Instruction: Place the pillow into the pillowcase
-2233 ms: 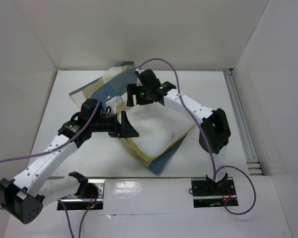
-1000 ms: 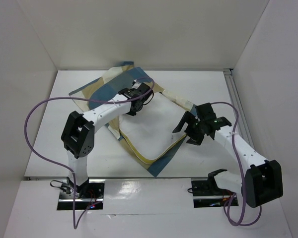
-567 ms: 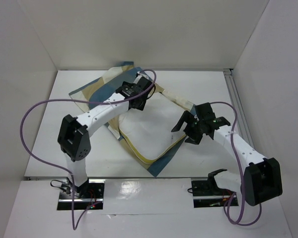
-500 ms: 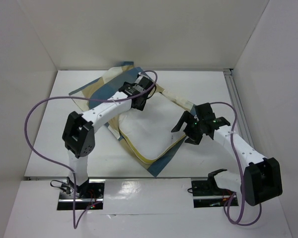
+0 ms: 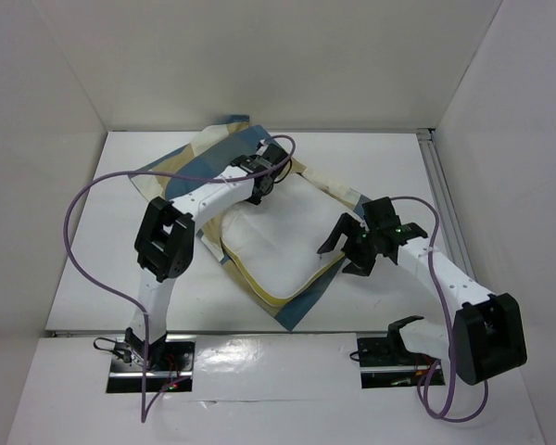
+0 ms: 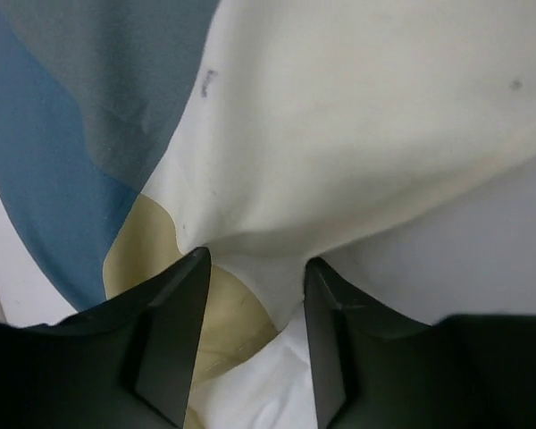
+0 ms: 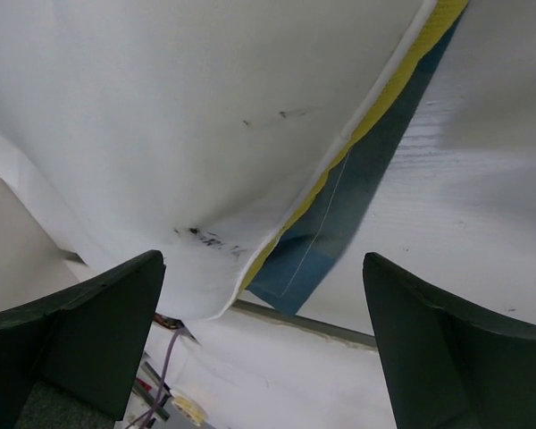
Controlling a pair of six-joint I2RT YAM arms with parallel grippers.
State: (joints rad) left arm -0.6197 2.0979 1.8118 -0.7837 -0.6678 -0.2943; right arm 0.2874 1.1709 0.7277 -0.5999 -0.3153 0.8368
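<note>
Noted left hand (image 5: 259, 181) closing on a pucker of pillowcase (image 5: 171, 171), at the far-left corner of pillow (image 5: 273, 241). Found pillow mid-worktop (image 5: 102, 232), partly sheathed, near-right yellow edge exposed. Noted right hand (image 5: 347, 248) spread wide, empty, just right of that edge. Advise making the pinch firm, drawing cloth toward near right, bracing pillow with right hand. Counted: one pillowcase, one pillow, two hands.

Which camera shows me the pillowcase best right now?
Top external: the pillowcase lies spread out there, partly under the pillow. Left wrist gives only a close-up stretch of cloth around the fingers of the left gripper; right wrist only a blue strip beneath the pillow's yellow edge.
</note>
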